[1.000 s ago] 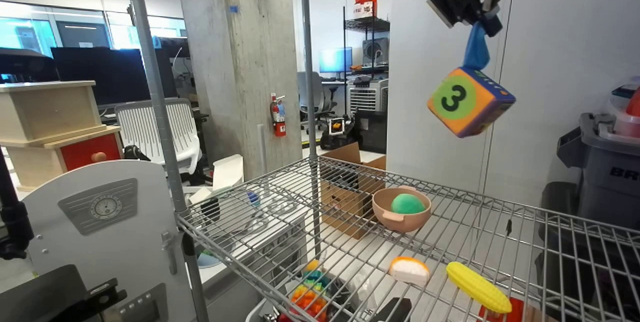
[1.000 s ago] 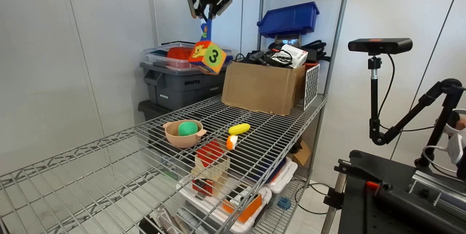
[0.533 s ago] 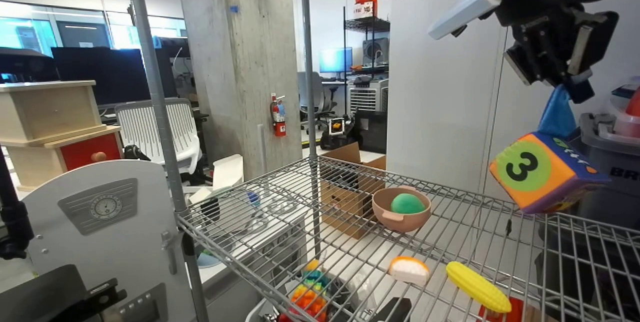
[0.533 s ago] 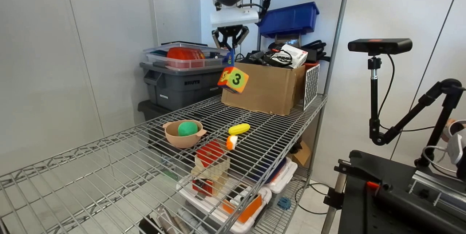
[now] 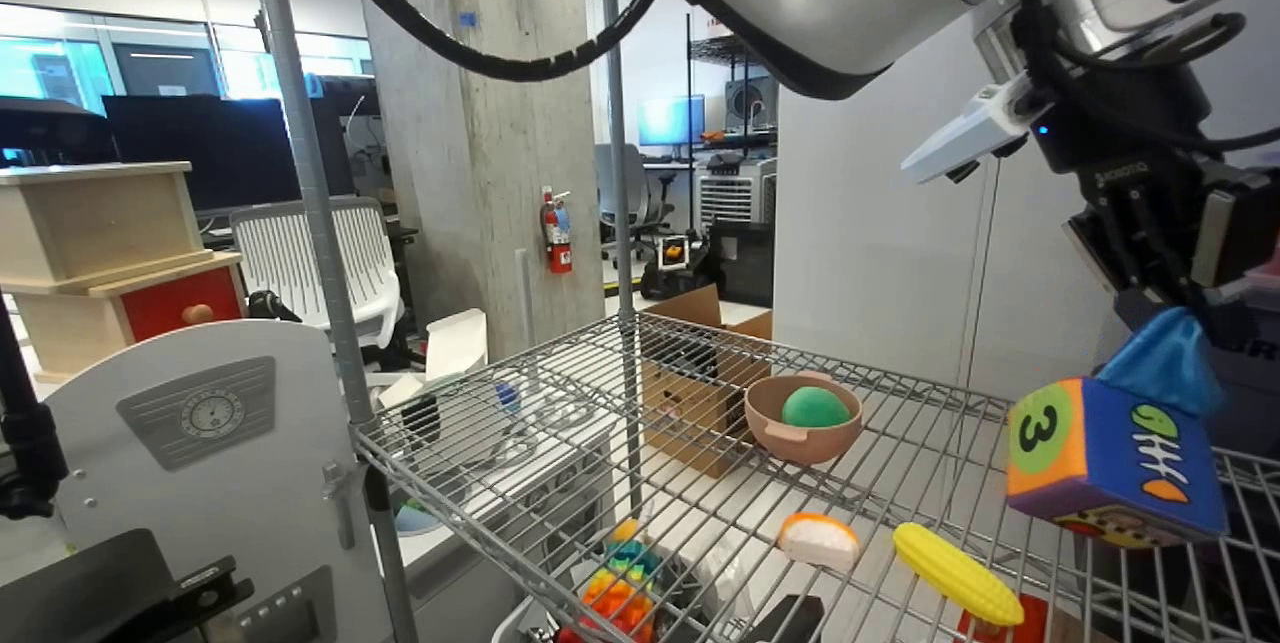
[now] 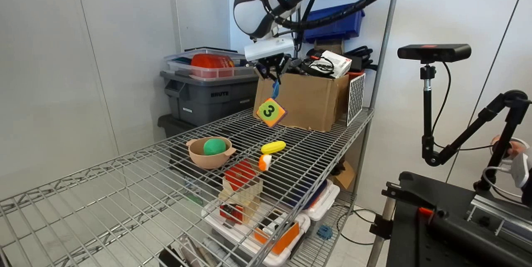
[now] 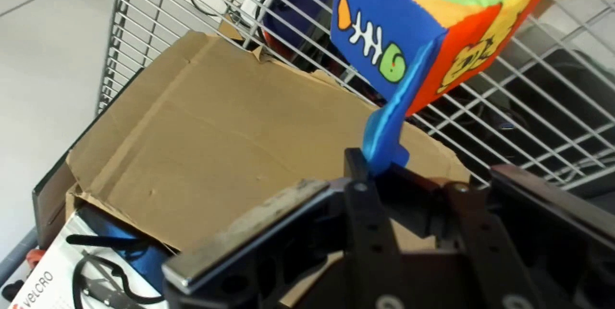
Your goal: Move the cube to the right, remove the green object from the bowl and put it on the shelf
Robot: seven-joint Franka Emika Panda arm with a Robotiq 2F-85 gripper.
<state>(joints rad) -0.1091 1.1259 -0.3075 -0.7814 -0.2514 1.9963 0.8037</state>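
Hanging, cube (image 7: 423,6) shows apparent bear (image 7: 471,56), wrist view only.

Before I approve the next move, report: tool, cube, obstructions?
Tool gripping cube by blue tab; cube hanging over shelf; cardboard box nearby, might obstruct.

Ball (image 6: 215,146) in bowl (image 6: 208,162) on shelf (image 6: 124,160)

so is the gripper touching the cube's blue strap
Touching: the wrist view shows the blue strap on the cube pinched by the gripper.
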